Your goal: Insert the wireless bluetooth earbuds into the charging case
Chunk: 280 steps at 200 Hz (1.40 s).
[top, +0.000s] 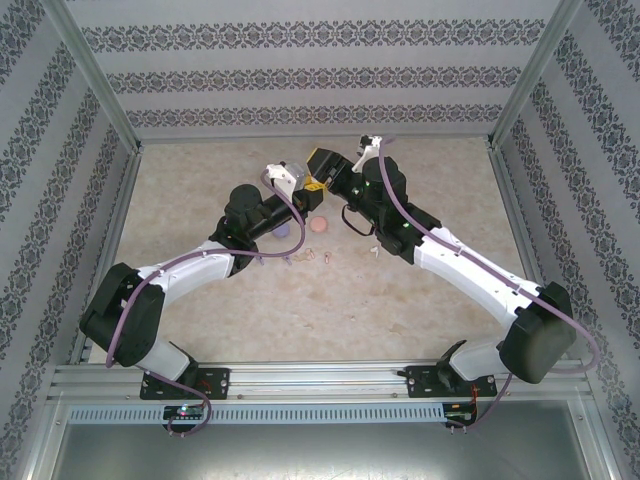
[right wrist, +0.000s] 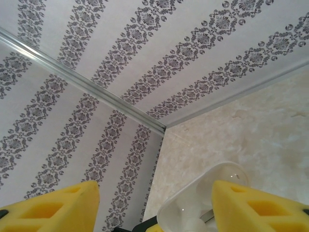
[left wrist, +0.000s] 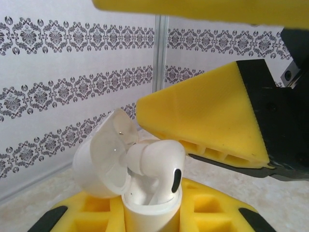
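My left gripper (left wrist: 152, 217) is shut on the body of a white charging case (left wrist: 152, 210), which stands upright with its lid (left wrist: 104, 159) swung open. A white earbud (left wrist: 161, 164) stands stem-down in the case, its head sticking up above the rim. My right gripper (right wrist: 154, 212) is open just above it, its yellow fingers (left wrist: 203, 121) apart and touching nothing. The lid (right wrist: 203, 203) shows between those fingers in the right wrist view. In the top view both grippers (top: 297, 185) (top: 322, 163) meet at the back middle of the table.
A purple case (top: 281, 229) and a pinkish case (top: 319, 226) sit on the table in front of the grippers. Small loose earbuds lie nearer, pale ones (top: 290, 258) (top: 318, 256) and a white one (top: 372, 248). Patterned walls enclose the table on three sides.
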Each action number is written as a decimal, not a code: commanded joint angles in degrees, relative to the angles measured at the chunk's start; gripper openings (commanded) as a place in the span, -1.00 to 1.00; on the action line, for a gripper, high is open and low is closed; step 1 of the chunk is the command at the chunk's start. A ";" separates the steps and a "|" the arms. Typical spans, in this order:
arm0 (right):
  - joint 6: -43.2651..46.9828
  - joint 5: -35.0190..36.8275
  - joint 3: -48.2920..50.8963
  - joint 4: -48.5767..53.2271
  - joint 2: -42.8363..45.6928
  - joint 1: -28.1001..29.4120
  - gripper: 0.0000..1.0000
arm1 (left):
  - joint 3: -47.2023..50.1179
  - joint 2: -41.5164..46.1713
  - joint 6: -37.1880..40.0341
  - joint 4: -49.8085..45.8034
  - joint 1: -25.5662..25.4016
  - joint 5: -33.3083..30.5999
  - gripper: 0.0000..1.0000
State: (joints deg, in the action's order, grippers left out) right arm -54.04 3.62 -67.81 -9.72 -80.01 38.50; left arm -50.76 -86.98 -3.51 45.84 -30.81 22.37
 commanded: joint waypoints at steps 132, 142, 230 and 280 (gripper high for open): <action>11.15 -15.76 -6.85 23.02 6.75 -4.03 -0.44 | -0.03 2.22 3.81 3.72 -0.23 9.90 -1.00; 10.94 -16.07 -6.84 22.73 6.38 -4.01 -0.44 | -0.16 2.11 3.77 3.54 -0.22 10.01 -1.00; 9.09 -16.77 -5.70 21.81 6.09 -3.70 -0.23 | -0.85 1.86 4.12 2.93 -0.22 9.61 -1.00; 8.20 -16.60 -4.17 21.93 8.29 -3.10 -0.24 | -1.62 1.16 4.20 2.63 -0.22 9.49 -1.00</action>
State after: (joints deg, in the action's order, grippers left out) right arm -45.01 -12.40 -72.58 12.36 -73.69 35.03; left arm -50.37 -85.89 -0.25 47.57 -31.07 31.29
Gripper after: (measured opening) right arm 0.381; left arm 0.215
